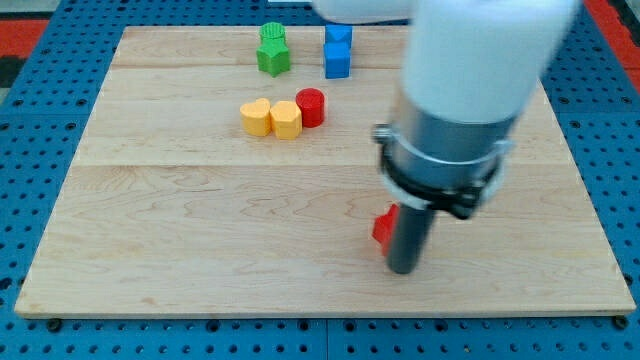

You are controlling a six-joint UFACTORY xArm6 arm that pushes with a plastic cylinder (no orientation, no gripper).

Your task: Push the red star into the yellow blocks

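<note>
The red star lies right of the board's middle, mostly hidden behind my rod; only its left edge shows. My tip rests on the board just right of and below the star, touching or nearly touching it. Two yellow blocks sit side by side at upper left of centre: a yellow heart-like block and a yellow hexagon-like block. A red cylinder touches the right yellow block.
A green star with another green block behind it, and two blue blocks, stand near the view's top. The wooden board lies on a blue pegboard. The arm's white body covers the upper right.
</note>
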